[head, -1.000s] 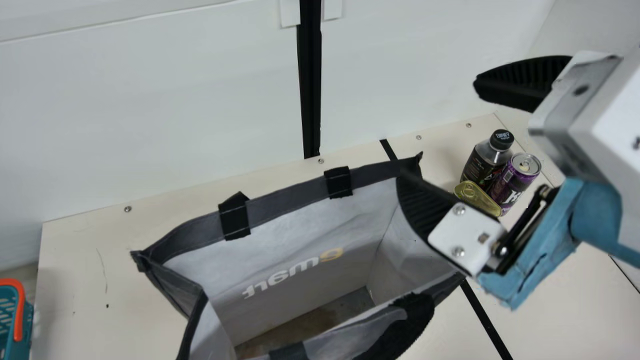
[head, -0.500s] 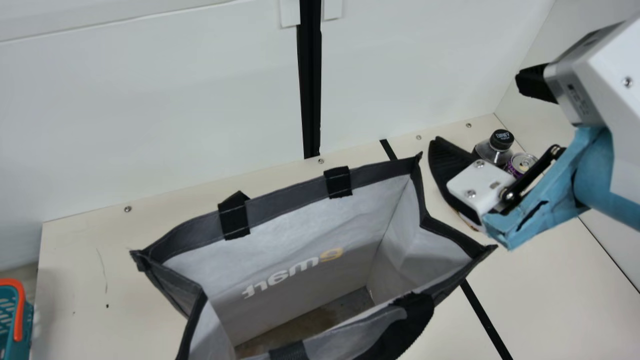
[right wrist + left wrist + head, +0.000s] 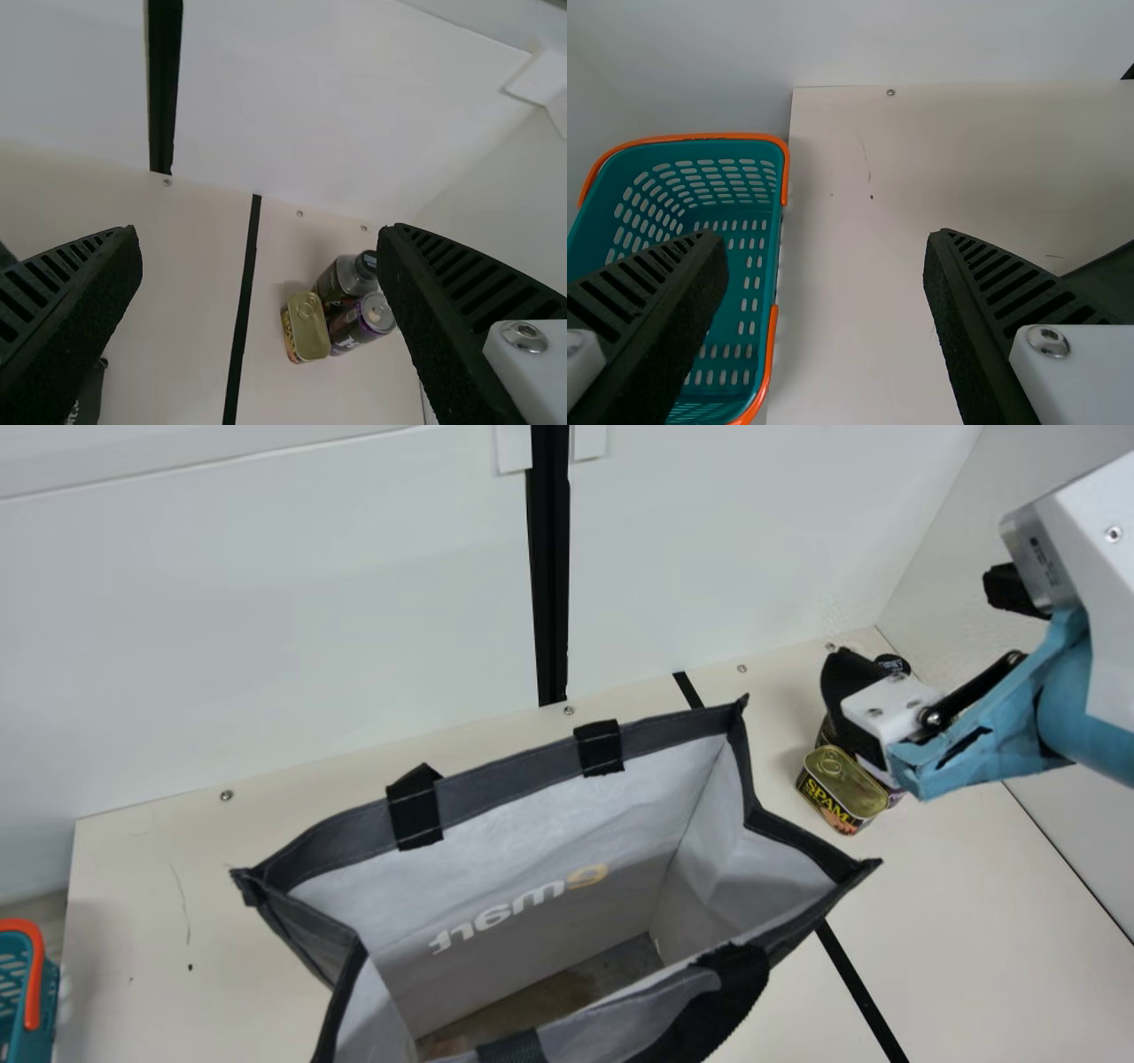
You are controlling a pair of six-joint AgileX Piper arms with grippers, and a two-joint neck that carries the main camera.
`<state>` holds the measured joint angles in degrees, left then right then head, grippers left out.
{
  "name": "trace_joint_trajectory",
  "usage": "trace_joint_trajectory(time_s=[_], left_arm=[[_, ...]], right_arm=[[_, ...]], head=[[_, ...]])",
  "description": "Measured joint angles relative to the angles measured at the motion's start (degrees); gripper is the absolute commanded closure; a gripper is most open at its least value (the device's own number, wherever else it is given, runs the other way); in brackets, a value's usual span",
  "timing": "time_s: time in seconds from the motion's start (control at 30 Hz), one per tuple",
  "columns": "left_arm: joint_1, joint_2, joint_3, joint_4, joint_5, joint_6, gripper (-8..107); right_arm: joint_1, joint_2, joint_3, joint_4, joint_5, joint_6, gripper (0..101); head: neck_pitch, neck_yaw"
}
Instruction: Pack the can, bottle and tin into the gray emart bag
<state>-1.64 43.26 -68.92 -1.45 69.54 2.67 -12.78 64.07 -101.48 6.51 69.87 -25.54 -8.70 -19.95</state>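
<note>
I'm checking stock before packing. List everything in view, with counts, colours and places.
Bag: one, gray with black handles, standing open left of the groceries.
Tin: one, gold lid, dark label with yellow print, right of the bag.
Can: one, purple with silver top, beside the tin.
Bottle: one, clear with dark label and black cap, behind the can.
Basket: one, teal with orange rim, beside the table's left end.
Table: one, cream, under the groceries.
Screws: four in the main view, silver, along the table's back edge.
Strips: two, black, one on the white wall, one across the table.
Left pincer: one, black, open, near the basket.
Right pincer: one, black, open, near the groceries.
</note>
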Motion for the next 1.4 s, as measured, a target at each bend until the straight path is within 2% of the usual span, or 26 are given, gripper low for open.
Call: trace_joint_trajectory(time_s=[0.33,0.67,1.4], left_arm=[[0.00,0.00,0.00,0.00,0.00,0.00,9],[0.00,0.00,0.00,0.00,0.00,0.00,9],[0.00,0.00,0.00,0.00,0.00,0.00,9]], right_arm=[[-7.24,0.74,3.20,0.25,-0.06,-2.54,10],[-11.83,1.14,6.63,-0.66,0.01,-4.28,10],[-15.26,0.28,11.80,-3.21,0.10,-3.42,10]], head=[[0.00,0.00],[0.00,0.09],[0.00,0.09]])
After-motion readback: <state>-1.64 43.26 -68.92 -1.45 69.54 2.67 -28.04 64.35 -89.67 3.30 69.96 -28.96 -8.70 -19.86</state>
